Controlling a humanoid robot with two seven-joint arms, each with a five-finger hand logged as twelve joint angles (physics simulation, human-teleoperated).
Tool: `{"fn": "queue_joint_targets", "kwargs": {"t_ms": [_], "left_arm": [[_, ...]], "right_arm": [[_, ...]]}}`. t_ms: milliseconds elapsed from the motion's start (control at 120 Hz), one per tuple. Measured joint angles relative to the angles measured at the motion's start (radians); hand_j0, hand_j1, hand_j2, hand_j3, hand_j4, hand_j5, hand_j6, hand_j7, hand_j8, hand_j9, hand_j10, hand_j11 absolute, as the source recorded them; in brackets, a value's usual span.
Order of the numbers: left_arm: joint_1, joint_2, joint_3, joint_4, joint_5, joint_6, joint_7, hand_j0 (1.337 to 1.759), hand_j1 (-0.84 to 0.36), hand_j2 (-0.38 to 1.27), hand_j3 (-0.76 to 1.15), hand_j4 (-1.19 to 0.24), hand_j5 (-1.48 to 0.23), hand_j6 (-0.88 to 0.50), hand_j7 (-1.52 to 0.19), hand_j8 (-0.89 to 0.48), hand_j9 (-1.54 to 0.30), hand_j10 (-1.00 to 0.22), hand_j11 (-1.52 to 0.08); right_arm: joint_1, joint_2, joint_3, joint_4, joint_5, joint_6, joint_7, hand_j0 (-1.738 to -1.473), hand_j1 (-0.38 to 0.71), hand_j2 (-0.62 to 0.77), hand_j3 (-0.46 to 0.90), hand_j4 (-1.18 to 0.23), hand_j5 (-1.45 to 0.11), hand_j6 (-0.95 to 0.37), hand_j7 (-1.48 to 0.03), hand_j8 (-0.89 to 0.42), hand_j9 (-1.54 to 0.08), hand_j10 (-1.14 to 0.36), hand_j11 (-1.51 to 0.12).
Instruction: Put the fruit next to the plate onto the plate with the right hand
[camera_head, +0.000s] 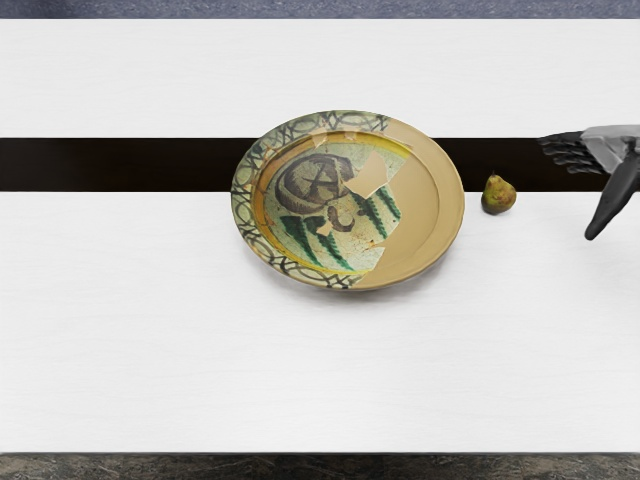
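Item: pear (498, 194), small, yellow-green, upright on the white worktop (300, 370), just right of the patterned plate (447, 215) at frame centre; not touching it.

Item: right robot hand (603, 158), at the right edge, near the pear but apart from it. Fingers spread, thumb pointing down; holds and touches nothing.

Step in hand: reach. Advised: lower the hand over the pear, close around its wider base, and avoid nudging it into the plate rim.

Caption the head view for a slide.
Right hand, fingers spread, hovers beside a pear on the white table, right of the patterned plate.
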Motion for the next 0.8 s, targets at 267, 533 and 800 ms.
{"fn": "queue_joint_targets", "kwargs": {"t_ms": [267,533,800], "left_arm": [[0.000,0.000,0.000,0.000,0.000,0.000,0.000,1.658,0.33,0.00,0.00,-0.02,-0.02,-0.02,-0.02,-0.02,-0.02,-0.02,-0.02],[0.000,0.000,0.000,0.000,0.000,0.000,0.000,1.658,0.33,0.00,0.00,-0.02,-0.02,-0.02,-0.02,-0.02,-0.02,-0.02,-0.02],[0.000,0.000,0.000,0.000,0.000,0.000,0.000,1.658,0.33,0.00,0.00,-0.02,-0.02,-0.02,-0.02,-0.02,-0.02,-0.02,-0.02]], "right_arm": [[0.029,0.007,0.002,0.035,0.003,0.000,-0.029,-1.658,-0.35,0.00,0.00,0.00,0.00,-0.01,0.00,0.00,0.00,0.00,0.00],[0.102,0.154,-0.003,0.040,-0.015,-0.044,-0.354,-1.658,-0.35,0.00,0.00,0.00,0.00,-0.01,0.00,0.00,0.00,0.00,0.00],[0.158,0.311,-0.015,0.040,-0.194,-0.276,-0.421,-1.658,-0.35,0.00,0.00,0.00,0.00,-0.01,0.00,0.00,0.00,0.00,0.00]]}}
